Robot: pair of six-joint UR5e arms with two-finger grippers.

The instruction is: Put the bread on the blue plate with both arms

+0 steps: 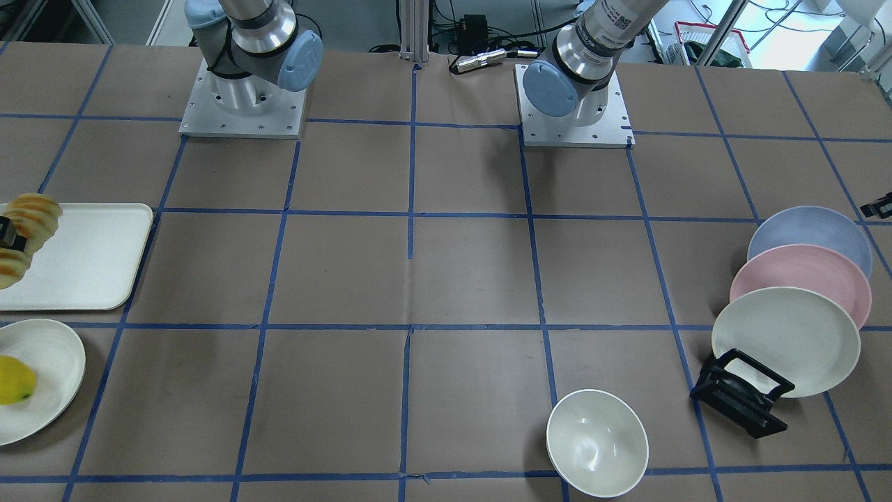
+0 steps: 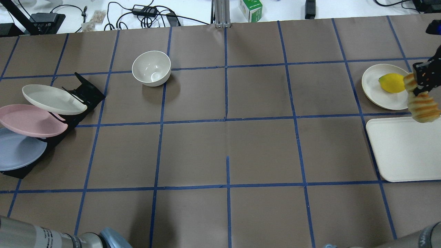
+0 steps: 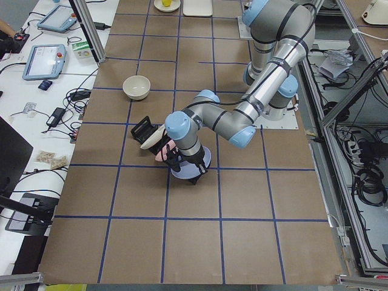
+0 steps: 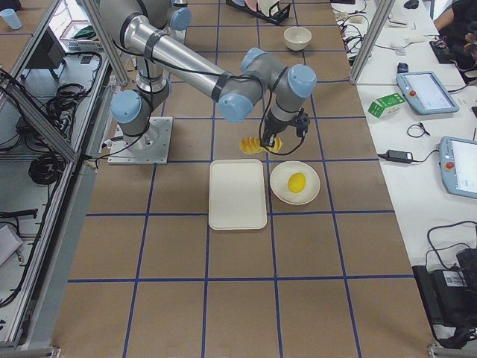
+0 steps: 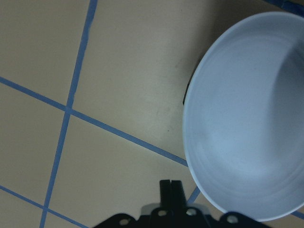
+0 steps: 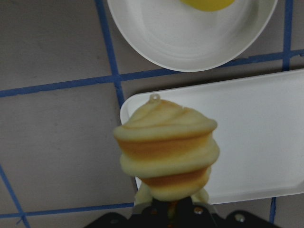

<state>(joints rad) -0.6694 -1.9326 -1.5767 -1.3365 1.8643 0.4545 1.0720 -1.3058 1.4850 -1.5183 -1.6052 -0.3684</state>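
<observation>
At the far left of the desk (image 2: 262,151), the left end effector (image 5: 170,184) hangs low just beside the blue plate (image 2: 19,150). Its wrist camera shows the two black fingers (image 5: 165,190) pressed together with nothing between them, and the plate's rim off to one side, not touching them. In the front-facing view only a black tip of it shows at the frame's edge, just past the plate.

The blue plate leans tilted at the near end of a black rack (image 2: 88,91). A pink plate (image 2: 31,120) overlaps it, and a cream-white plate (image 2: 51,100) overlaps the pink one, so the three form a slanting row. To the right of the rack, well apart from it, a white bowl (image 2: 151,68) stands upright on the brown paper cover. The cover is marked into squares by blue tape lines (image 2: 226,93).

Far across the desk, at its right end, a small white plate (image 2: 372,86) carries a lemon (image 2: 392,82). Just beside it is the right end effector (image 2: 418,89), clamped on the bread (image 6: 166,152). The ridged loaf hangs in the air from the fingers, which pinch it near its middle. It is raised above the far edge of a cream rectangular tray (image 2: 403,155), between the tray and the lemon's plate. The bread is therefore at the opposite end of the desk from the blue plate.
</observation>
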